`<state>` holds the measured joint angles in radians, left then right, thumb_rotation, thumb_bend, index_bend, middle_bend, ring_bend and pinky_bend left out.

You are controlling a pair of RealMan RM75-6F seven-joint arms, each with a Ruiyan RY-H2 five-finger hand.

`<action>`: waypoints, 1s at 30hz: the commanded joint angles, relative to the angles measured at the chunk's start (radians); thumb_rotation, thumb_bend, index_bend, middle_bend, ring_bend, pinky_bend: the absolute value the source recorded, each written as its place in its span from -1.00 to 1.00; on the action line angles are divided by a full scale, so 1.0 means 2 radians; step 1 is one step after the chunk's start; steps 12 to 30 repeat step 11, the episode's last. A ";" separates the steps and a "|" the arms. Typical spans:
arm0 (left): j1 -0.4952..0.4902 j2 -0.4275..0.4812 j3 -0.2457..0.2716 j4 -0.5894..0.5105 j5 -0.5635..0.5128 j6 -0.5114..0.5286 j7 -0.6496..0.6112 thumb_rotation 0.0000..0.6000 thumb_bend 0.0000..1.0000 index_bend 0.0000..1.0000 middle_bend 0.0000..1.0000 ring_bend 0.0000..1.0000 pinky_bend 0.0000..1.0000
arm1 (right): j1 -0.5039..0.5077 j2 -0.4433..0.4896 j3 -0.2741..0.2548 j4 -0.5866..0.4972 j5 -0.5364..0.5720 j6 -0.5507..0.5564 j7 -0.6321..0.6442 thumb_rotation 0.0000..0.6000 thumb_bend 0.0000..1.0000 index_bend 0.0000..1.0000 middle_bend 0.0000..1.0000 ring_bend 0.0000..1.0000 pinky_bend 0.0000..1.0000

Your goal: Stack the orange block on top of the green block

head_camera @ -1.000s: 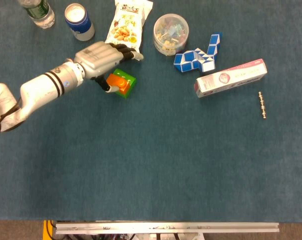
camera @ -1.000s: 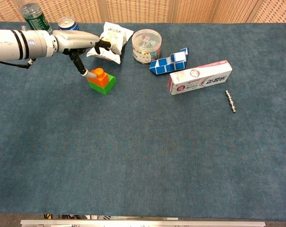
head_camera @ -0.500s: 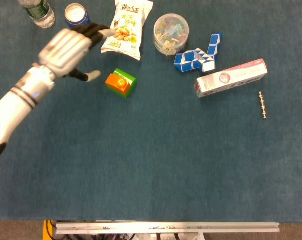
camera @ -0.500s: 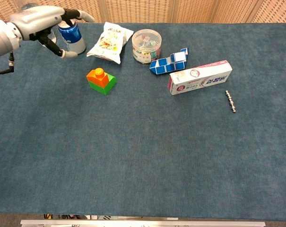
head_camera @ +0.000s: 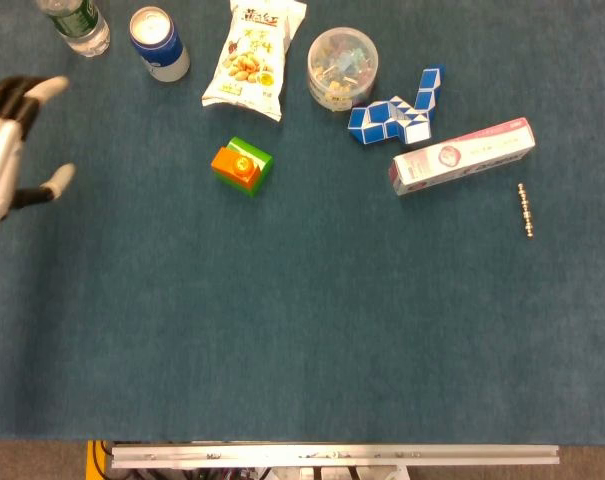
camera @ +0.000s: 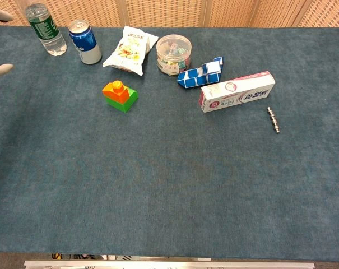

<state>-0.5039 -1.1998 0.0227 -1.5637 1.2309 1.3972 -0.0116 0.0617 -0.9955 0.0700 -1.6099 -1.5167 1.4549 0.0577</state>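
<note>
**Desk editor:** Where do things stand?

**Photographer:** The orange block (camera: 115, 89) sits on top of the green block (camera: 124, 100), toward the far left of the desk (camera: 169, 185), near its far edge. The left hand (head_camera: 4, 150) hangs at the left edge, well apart from the stack, fingers spread and holding nothing. The right hand is out of both views.

**Desk editor:** So what does the step ask?

**Photographer:** By my reading the stack is made; the job now is a clean retreat. Keep the arm high and wide of the water bottle (camera: 46, 29) and the blue can (camera: 84, 41) at the far left corner, and leave the blocks untouched.

**Desk editor:** Any legible labels?

**Photographer:** None I can read. The snack bag (head_camera: 249, 52) carries printed characters, and the pink-and-white carton (head_camera: 462, 156) has printing, all too small to make out.
</note>
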 commanded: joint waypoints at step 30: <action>0.111 0.001 0.019 -0.052 0.044 0.108 0.059 1.00 -0.51 -0.61 -0.58 -0.72 -0.61 | 0.008 -0.008 -0.006 0.006 -0.011 -0.005 0.005 1.00 -0.16 0.17 0.11 -0.04 0.16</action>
